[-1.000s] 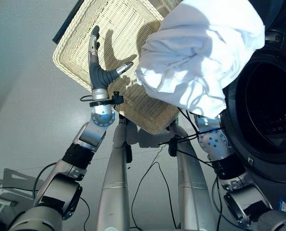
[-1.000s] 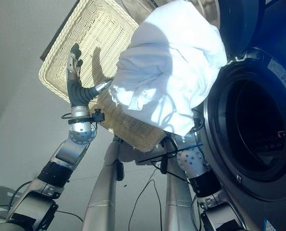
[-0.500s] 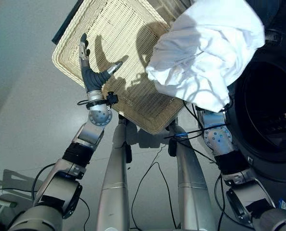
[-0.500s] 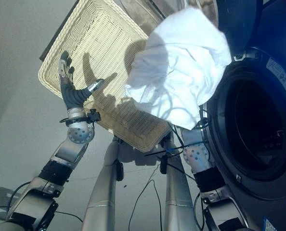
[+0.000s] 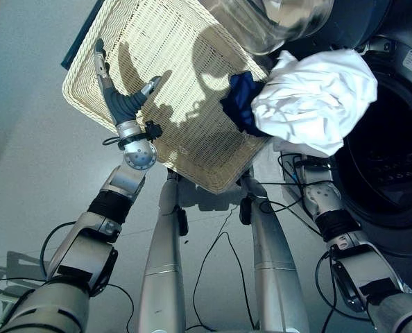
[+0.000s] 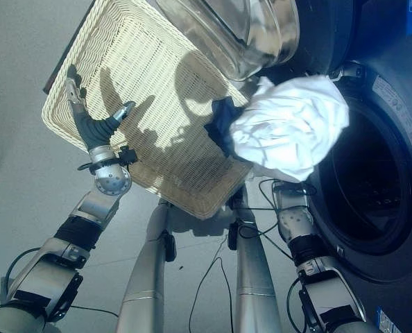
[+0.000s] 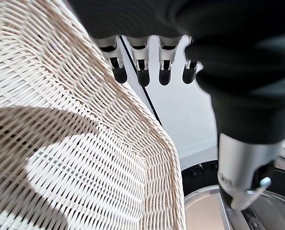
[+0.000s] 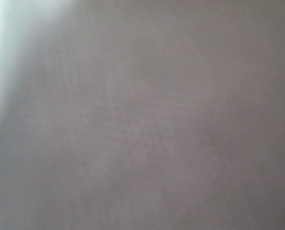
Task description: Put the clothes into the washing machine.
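Note:
A bundled white cloth hangs at the edge of the washing machine's dark drum opening, draped over the end of my right arm, whose hand is hidden beneath it. Pale cloth covers the right wrist view. A dark blue garment lies at the right rim of the cream wicker basket, touching the white bundle. My left hand is open above the basket's left part, fingers straight and holding nothing, with the wicker wall close by.
The washer's round glass door stands swung open above the basket's far corner. The basket stands raised above a pale grey floor, with a dark strip along its left side.
The white bundle has moved down and right to the drum opening, uncovering the dark blue garment at the basket's rim. My left hand has shifted left over the basket.

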